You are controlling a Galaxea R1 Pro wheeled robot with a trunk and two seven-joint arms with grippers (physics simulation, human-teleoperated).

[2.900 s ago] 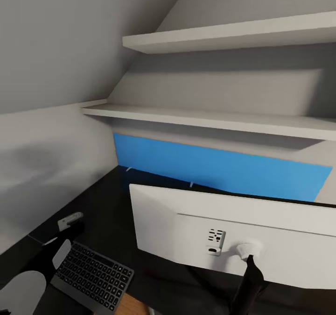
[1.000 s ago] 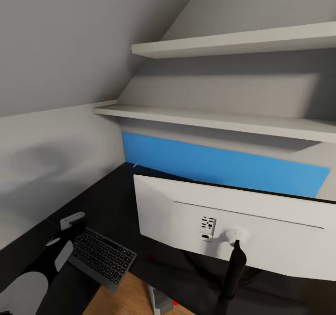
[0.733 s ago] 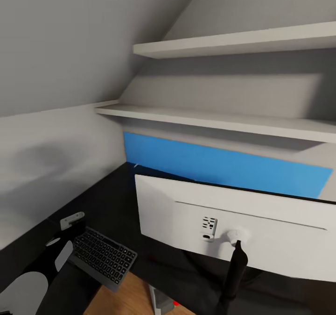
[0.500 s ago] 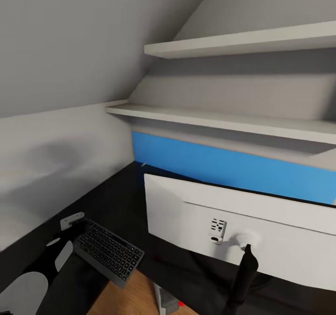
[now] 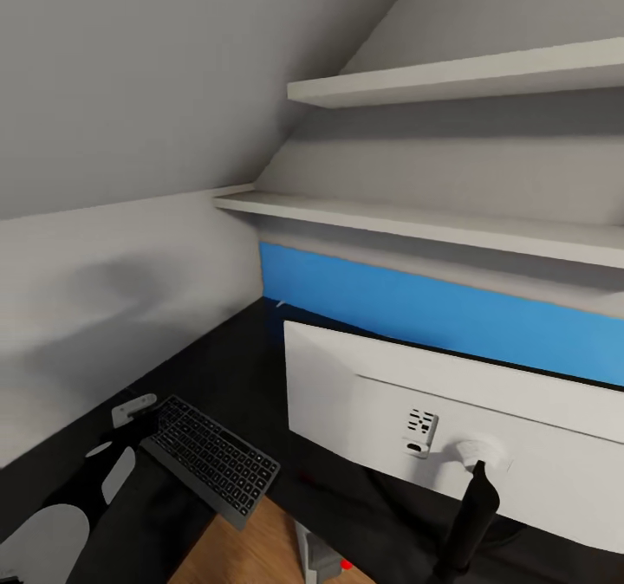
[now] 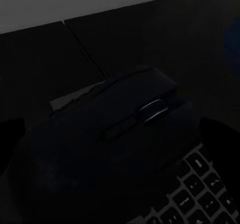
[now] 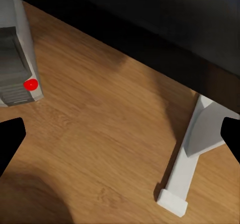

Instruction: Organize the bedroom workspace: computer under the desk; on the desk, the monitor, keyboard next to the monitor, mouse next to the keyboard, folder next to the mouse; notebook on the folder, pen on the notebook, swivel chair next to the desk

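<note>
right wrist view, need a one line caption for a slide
Open right hand above the wooden floor, with the computer and a white desk leg in sight.

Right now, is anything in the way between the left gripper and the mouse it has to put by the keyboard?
Nothing visible is. In the left wrist view the mouse lies directly between the left gripper's two fingers, with the keyboard right beside it. The picture is too dark to tell whether the fingers touch it.
</note>
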